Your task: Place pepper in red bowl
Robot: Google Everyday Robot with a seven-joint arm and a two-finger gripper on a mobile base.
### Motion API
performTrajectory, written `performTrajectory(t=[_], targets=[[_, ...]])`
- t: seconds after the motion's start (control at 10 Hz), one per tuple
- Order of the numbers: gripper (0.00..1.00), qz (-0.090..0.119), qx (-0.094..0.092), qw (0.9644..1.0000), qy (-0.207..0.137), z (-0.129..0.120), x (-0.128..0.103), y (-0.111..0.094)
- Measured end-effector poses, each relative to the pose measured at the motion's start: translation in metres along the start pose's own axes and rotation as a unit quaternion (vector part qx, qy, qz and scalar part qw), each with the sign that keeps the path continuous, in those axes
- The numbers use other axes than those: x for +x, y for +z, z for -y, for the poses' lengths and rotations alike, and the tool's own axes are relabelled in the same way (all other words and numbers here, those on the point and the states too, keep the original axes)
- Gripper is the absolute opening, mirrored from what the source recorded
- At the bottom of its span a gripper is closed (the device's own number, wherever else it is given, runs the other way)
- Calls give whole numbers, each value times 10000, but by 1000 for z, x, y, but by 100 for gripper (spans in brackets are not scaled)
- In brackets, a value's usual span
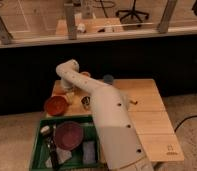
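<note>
Claw (69, 96) hangs at two o'clock from the round, shallow orange-red bowl (56, 105), jaws spread wide and apparently empty, likely poised to fetch the pepper.

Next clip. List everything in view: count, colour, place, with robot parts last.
table: one, light wood, centre.
red bowl: one, orange-red, table's left edge.
small cup: one, dark, right of the red bowl.
orange thing: one, far edge; maybe the pepper, cannot tell.
blue-grey object: one, far edge.
green bin: one, front left.
maroon bowl: one, in the bin.
arm: one, white, across the table.
gripper: one, open, beside the red bowl.
</note>
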Motion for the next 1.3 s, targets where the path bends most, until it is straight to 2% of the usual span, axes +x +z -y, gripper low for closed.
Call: performTrajectory(t=[0.2,0.6,0.8,1.0,1.1,1.3], targets=[[64,-35,-111,9999,-48,-2,2,4],[22,-72,-225,9997,-77,-3,4,1],[8,-69,-299,9995,-54,-5,5,0],[7,-26,-337,9994,22,-10,12,-4],[7,21,-323,9994,97,-15,17,-12],[7,80,-135,9997,197,-14,20,-34]])
